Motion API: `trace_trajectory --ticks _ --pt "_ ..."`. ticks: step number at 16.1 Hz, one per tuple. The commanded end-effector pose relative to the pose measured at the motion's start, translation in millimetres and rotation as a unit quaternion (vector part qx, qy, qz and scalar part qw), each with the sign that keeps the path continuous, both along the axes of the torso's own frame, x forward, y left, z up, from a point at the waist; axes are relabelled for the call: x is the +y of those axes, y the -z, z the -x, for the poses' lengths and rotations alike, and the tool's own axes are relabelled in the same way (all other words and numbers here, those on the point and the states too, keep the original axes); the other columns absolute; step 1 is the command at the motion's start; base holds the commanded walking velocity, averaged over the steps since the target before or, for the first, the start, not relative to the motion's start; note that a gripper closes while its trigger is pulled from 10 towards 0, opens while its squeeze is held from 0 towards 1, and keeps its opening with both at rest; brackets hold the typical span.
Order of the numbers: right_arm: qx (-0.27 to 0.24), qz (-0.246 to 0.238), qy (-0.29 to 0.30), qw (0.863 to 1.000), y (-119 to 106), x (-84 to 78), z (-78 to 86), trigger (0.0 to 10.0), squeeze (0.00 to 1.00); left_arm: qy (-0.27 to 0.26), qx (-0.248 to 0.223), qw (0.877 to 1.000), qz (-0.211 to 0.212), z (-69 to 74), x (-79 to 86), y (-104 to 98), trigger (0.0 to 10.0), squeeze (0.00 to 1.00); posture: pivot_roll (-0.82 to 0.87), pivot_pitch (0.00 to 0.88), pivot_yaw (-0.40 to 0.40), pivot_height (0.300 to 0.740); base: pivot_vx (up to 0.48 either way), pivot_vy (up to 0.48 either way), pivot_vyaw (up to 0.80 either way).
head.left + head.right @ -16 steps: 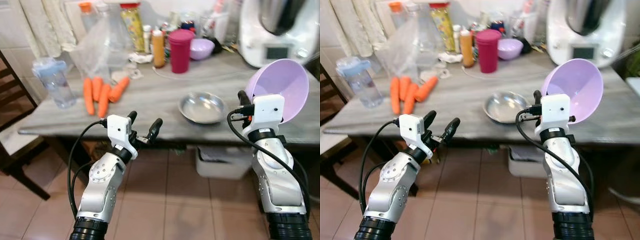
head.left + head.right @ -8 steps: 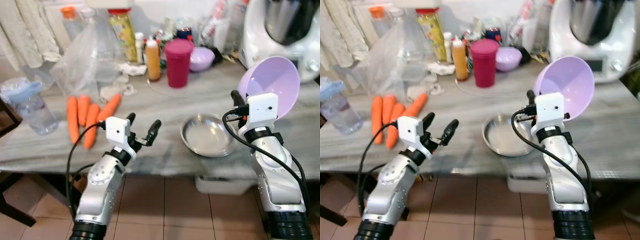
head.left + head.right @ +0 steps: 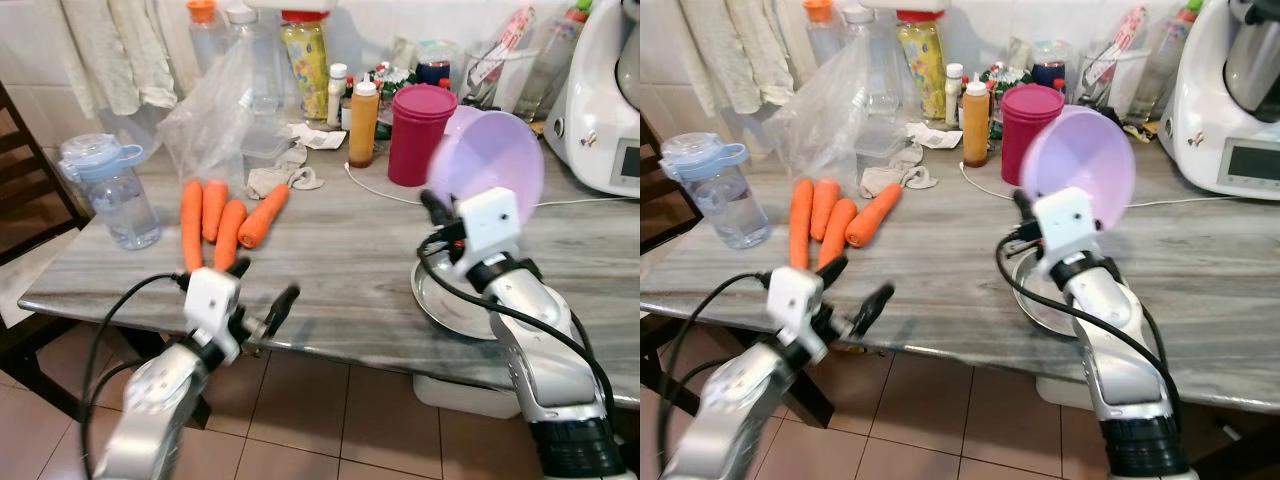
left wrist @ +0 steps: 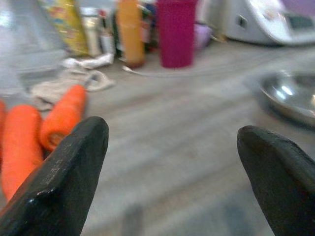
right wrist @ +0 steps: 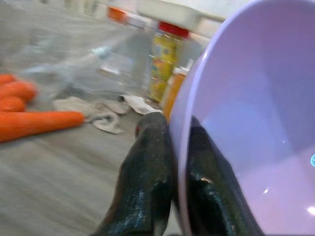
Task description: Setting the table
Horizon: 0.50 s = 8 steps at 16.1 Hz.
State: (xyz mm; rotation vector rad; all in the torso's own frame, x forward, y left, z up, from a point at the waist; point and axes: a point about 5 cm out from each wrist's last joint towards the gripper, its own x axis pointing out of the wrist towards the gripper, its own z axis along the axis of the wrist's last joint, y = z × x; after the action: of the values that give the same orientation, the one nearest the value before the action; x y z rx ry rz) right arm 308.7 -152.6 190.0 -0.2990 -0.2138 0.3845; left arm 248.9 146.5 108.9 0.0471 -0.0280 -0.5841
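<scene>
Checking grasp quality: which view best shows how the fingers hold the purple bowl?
Right wrist view: both black fingers pinch the purple bowl rim, one each side. Eye views show the whole bowl tilted above the metal dish, the pinch hidden behind the wrist.

A grey, wood-grained tabletop (image 3: 340,270) runs across the room, its far edge set against a pale tiled wall (image 3: 30,60) where light cloths (image 3: 115,50) hang near the far left corner. Beneath its near edge lies a floor (image 3: 300,420) of reddish-brown tiles with pale grout. A dark wooden chair (image 3: 25,230) stands by the tabletop's left edge.
</scene>
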Motion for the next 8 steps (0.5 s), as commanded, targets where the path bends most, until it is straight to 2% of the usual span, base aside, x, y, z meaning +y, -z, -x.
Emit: trace_trajectory --ticks 1,2,5,8 --pt "0.008 0.01 -0.027 1.0 -3 5.0 -2.7 10.0 0.0 0.025 -0.012 0.999 -0.015 3.4 -2.4 -4 10.0 0.0 -0.2 0.053 0.038 0.74 0.0 0.0 0.0" --pt "0.034 0.023 -0.058 0.998 0 11.4 -3.7 10.0 0.0 0.036 -0.007 0.999 -0.019 6.2 -2.2 -3 10.0 0.0 -0.2 0.053 0.038 0.74 0.0 0.0 0.0" --pt "0.091 0.046 -0.089 0.991 11 14.9 -2.9 10.0 0.0 0.048 -0.007 0.999 -0.023 8.0 -3.8 -3 10.0 0.0 -0.19 0.054 0.03 0.74 0.0 0.0 0.0" --pt "0.119 0.051 -0.128 0.983 19 20.7 0.6 10.0 0.0 0.069 -0.009 0.997 -0.019 10.3 -6.8 -4 10.0 0.0 -0.19 0.054 0.026 0.74 0.0 0.0 0.0"
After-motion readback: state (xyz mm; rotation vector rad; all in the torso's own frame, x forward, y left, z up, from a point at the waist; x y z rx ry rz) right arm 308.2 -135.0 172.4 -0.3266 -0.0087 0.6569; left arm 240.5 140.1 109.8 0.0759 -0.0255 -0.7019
